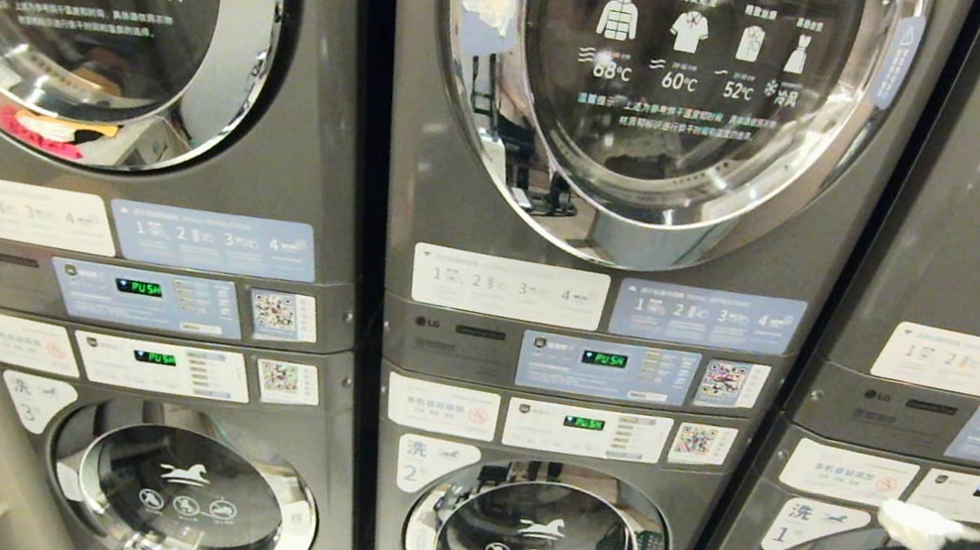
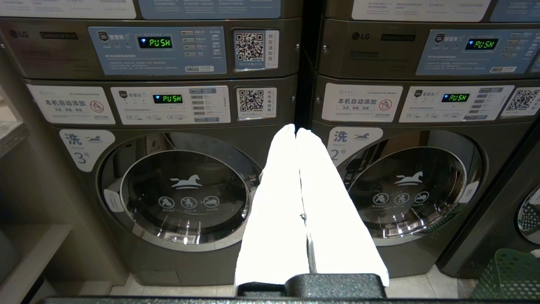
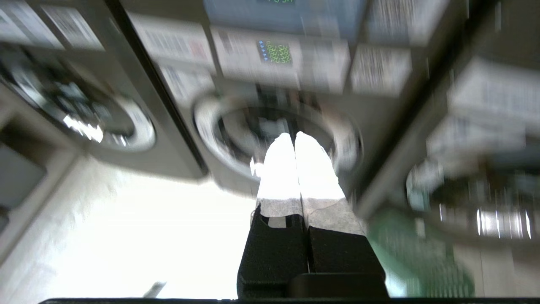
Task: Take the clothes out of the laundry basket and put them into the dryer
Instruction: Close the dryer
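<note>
Right, three stacked LG machines ahead of me, every green display reading "PUSH". The middle dryer door (image 1: 673,96) at twelve o'clock lists 68°C, 60°C, 52°C and 冷风. Below, washers tagged 洗 3, 2 and 1. My right gripper (image 1: 914,526) is at four o'clock by washer 1, white-covered fingers (image 3: 280,169) clenched on nothing. My left gripper (image 2: 296,131) hangs before washers 3 and 2, likewise clamped empty. The green laundry basket (image 2: 510,274) sits on the floor at five o'clock.
</note>
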`<state>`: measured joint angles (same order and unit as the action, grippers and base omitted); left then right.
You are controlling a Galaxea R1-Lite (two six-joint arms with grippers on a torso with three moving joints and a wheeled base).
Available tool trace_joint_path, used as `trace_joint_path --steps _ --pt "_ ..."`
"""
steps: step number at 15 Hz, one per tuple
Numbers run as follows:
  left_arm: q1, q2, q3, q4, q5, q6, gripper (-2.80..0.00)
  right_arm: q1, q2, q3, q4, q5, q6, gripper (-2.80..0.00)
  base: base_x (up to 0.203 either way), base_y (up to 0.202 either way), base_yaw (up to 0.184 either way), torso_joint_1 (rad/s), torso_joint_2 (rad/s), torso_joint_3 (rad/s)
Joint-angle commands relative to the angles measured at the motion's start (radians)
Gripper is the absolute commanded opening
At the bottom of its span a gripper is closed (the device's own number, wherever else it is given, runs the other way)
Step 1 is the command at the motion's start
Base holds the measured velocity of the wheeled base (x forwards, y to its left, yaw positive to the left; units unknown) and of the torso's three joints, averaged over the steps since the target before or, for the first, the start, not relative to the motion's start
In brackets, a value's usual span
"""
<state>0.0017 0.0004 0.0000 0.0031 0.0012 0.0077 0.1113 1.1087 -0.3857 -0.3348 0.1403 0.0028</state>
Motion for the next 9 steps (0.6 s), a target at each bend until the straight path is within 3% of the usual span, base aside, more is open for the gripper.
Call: trace_joint_path --steps 1,3,5,9 --pt "0.0 0.0 0.002 0.0 -0.001 0.0 -2.8 -0.064 -0.236 0.213 -0.003 0.009 -0.006 -2.8 0.0 0.0 0.0 0.0 0.0 0.0" --pt "0.0 0.0 0.002 0.0 0.0 0.0 -2.8 -0.091 -0.492 0.311 0.12 0.014 -0.022 -2.8 0.0 0.0 0.0 0.0 0.0 0.0" --pt "0.0 0.0 0.002 0.0 0.0 0.0 -2.8 -0.089 -0.724 0.306 0.29 0.019 -0.036 -2.8 0.0 0.0 0.0 0.0 0.0 0.0" --pt "0.0 0.0 0.002 0.0 0.0 0.0 -2.8 -0.103 -1.056 0.317 0.387 0.04 -0.127 -2.8 0.0 0.0 0.0 0.0 0.0 0.0"
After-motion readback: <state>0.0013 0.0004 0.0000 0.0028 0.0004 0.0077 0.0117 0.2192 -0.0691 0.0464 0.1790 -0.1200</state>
